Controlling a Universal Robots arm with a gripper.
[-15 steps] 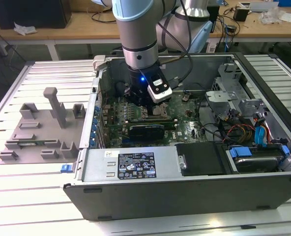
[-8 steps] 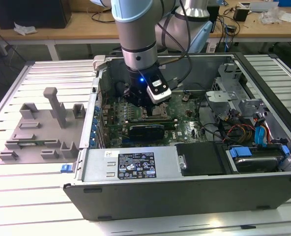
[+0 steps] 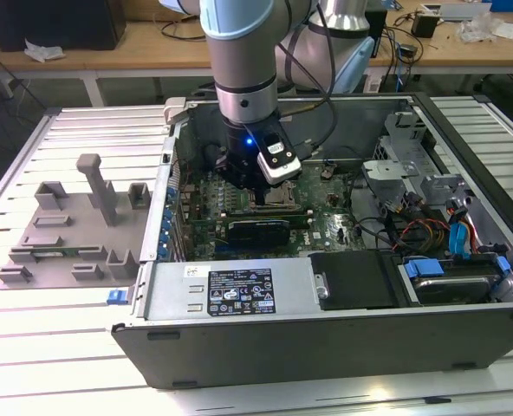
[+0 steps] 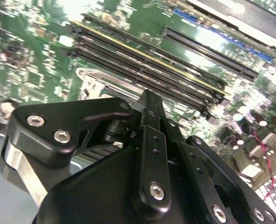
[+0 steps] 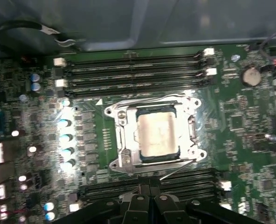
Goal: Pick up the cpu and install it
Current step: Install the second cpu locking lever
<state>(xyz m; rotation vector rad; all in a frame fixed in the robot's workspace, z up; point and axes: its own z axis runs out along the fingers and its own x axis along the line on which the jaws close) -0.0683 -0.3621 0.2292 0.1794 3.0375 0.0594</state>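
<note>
Lying flat, face up, the square silver metal cpu sits in the socket frame; the black gripper at six o'clock, jaws narrow, empty.

the open grey metal computer case is laid on the white slatted table, with the grey moulded fixture tray at the exterior view's left. the small square silver cpu is seated in the metal socket frame, between rows of long black memory slots on the green motherboard.
</note>
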